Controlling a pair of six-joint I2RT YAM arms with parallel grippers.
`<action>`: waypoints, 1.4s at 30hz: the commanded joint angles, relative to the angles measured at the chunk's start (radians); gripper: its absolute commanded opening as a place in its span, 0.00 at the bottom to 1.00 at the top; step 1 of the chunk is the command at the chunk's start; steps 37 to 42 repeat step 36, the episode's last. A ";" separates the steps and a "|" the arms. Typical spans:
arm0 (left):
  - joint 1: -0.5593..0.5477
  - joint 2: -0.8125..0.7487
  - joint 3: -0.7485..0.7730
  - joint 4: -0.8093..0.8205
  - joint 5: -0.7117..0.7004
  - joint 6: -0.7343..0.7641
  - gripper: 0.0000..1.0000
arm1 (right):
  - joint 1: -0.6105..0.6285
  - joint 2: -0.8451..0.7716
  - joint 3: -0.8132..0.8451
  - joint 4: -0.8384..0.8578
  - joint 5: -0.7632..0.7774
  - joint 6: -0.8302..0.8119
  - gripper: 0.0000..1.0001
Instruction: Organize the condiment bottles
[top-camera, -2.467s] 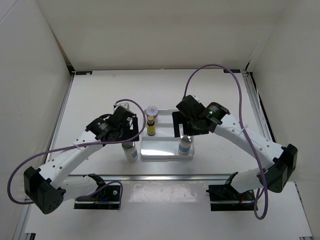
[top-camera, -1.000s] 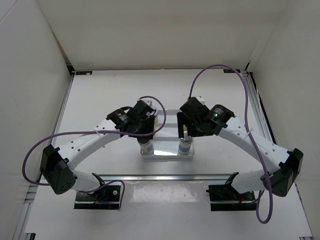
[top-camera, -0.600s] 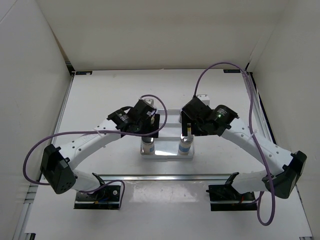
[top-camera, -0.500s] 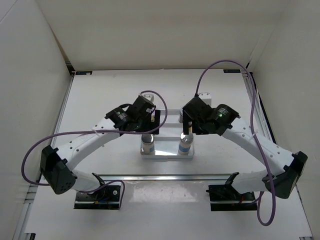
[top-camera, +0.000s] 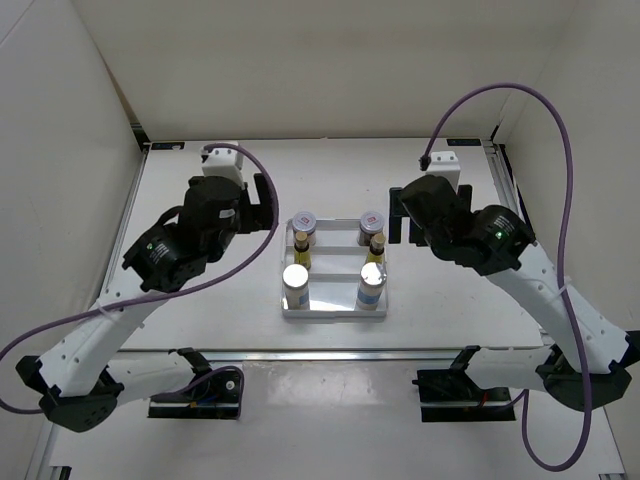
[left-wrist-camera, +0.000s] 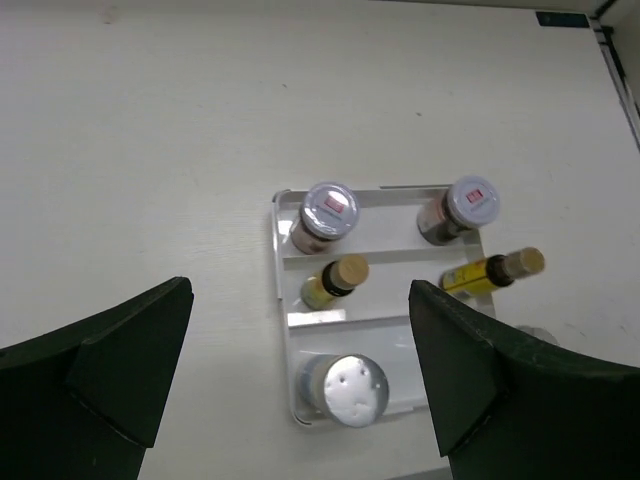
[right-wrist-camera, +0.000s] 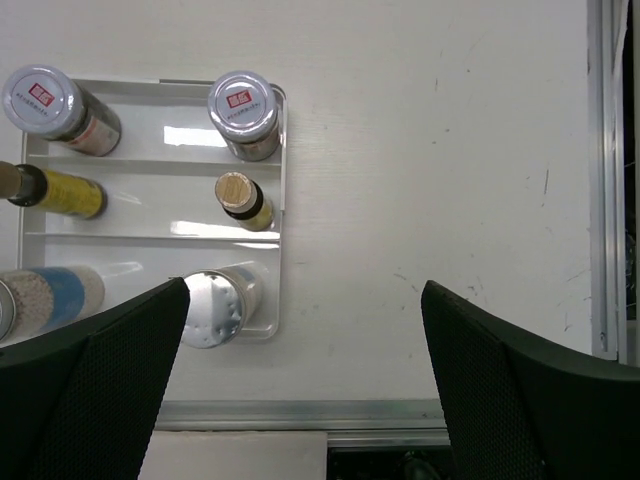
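Looking down on a white ridged rectangular tray (top-camera: 338, 300) sitting at the centre of the white desk (top-camera: 330, 180) and holding three rows of matching pairs. Finding the two squat brownish jars with red-marked pale lids (top-camera: 304, 221) (top-camera: 372, 221) standing in the 12 o'clock row, at 11 and 1 o'clock. Finding the two slim yellow tan-capped bottles (top-camera: 301, 257) (top-camera: 376, 250) standing in the middle row, caps up. Finding the two white-blue silver-topped bottles (top-camera: 296, 278) (top-camera: 371, 290) standing in the 6 o'clock row, beside the near rim. Noting the left end effector (left-wrist-camera: 300, 288) hanging above the desk at 10 o'clock from the tray, fingers spread fully wide, gripping nothing. Noting the right end effector (right-wrist-camera: 304, 288) hanging at 2 o'clock from the tray, likewise spread wide, carrying nothing, touching none of the six.
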 joint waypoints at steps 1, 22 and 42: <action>0.031 -0.054 -0.050 -0.016 -0.108 0.031 1.00 | -0.001 0.012 0.051 0.007 0.067 -0.071 1.00; 0.100 -0.389 -0.435 0.163 -0.532 0.061 1.00 | -0.122 0.022 0.023 -0.008 0.138 -0.125 1.00; 0.232 -0.352 -0.601 0.347 -0.551 0.137 1.00 | -0.332 0.042 -0.005 -0.025 -0.035 -0.151 1.00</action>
